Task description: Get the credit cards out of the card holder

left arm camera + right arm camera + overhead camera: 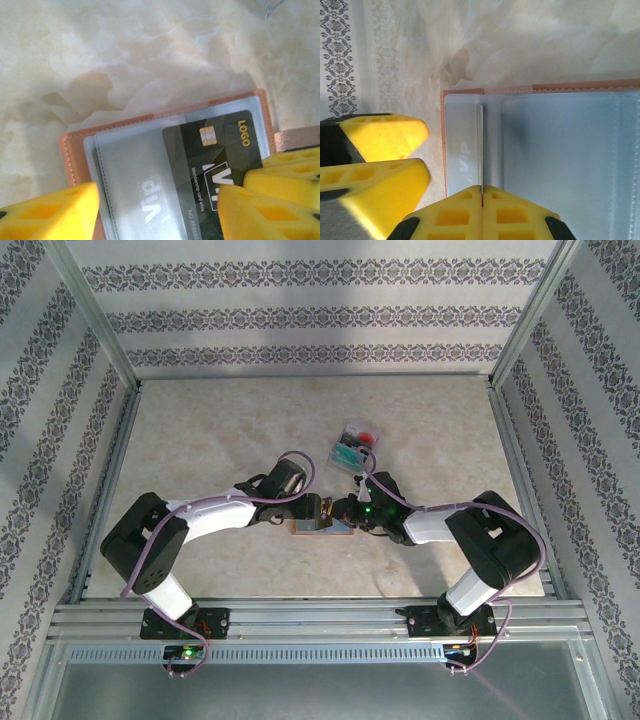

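Brown leather card holder [135, 165] lay open; left end effector [157, 200] gaped wide over it, right end effector [482, 192] pinched its thin sheet [480, 150].

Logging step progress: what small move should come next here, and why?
Probably the right pincer should draw back gently. It is shut on a thin sheet standing from the wallet, card or sleeve unclear, while the left pincer is open over the wallet.
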`<state>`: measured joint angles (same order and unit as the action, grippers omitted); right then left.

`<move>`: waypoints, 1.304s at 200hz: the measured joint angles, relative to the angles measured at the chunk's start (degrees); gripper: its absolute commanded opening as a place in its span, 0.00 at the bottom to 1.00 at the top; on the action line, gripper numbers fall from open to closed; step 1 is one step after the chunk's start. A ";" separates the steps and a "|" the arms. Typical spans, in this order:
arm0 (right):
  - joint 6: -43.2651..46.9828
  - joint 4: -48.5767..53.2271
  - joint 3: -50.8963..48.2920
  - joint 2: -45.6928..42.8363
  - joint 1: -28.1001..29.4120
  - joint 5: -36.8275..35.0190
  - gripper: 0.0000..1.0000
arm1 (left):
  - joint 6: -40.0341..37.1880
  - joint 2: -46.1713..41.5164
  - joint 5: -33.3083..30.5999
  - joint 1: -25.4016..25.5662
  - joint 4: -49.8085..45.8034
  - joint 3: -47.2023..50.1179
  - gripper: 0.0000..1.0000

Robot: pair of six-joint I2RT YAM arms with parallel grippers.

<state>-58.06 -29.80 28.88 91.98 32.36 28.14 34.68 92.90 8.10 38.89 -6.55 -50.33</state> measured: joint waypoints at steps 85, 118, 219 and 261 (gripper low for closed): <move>6.62 16.94 3.78 -8.63 0.00 -4.70 0.05 | -1.51 -7.50 -3.72 0.00 -2.62 -0.15 0.99; 10.54 25.70 6.82 -12.24 0.00 -7.74 0.05 | -2.34 -11.56 -6.73 0.00 -3.65 0.20 0.99; 28.37 51.04 24.11 -16.17 -0.83 -18.38 0.04 | -2.80 -28.68 -16.02 -1.16 -3.69 10.40 0.99; 34.62 56.28 30.84 -13.70 -2.16 -19.76 0.03 | -2.82 -33.05 -17.86 -1.42 -3.50 13.18 0.99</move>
<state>-23.44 26.48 59.72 78.28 30.20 8.38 31.86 59.86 -9.76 37.47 -10.04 -37.15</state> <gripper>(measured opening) 0.055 0.992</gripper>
